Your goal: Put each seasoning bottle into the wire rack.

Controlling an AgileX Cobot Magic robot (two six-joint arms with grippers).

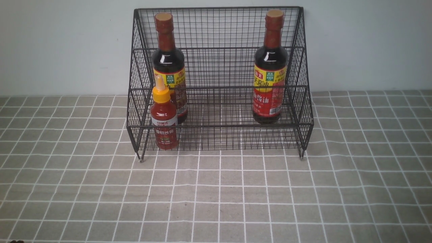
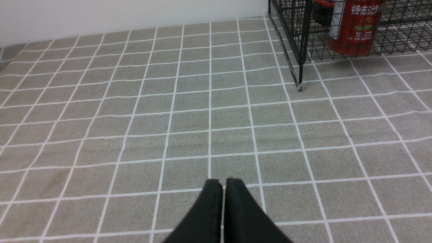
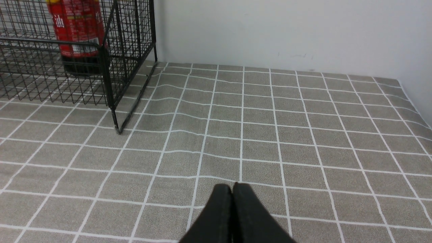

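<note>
The dark wire rack [image 1: 219, 67] stands against the back wall on the checked cloth. Two tall dark seasoning bottles stand upright on its floor at the back, one at the left [image 1: 168, 64] and one at the right [image 1: 270, 67]. A smaller red sauce bottle [image 1: 164, 118] with an orange nozzle cap stands on the same floor at the left, also seen in the left wrist view [image 2: 354, 30]. The right wrist view shows the right tall bottle [image 3: 79, 33] behind the rack's corner [image 3: 111, 67]. My left gripper [image 2: 223, 184] and right gripper [image 3: 232, 187] are shut, empty, low over the cloth, well away from the rack.
A grey cloth with white grid lines [image 1: 216, 195] covers the table. A pale wall [image 1: 371, 44] rises behind the rack. The cloth meets a side wall at the far right [image 3: 415, 101]. Only a tip of the left arm shows in the front view.
</note>
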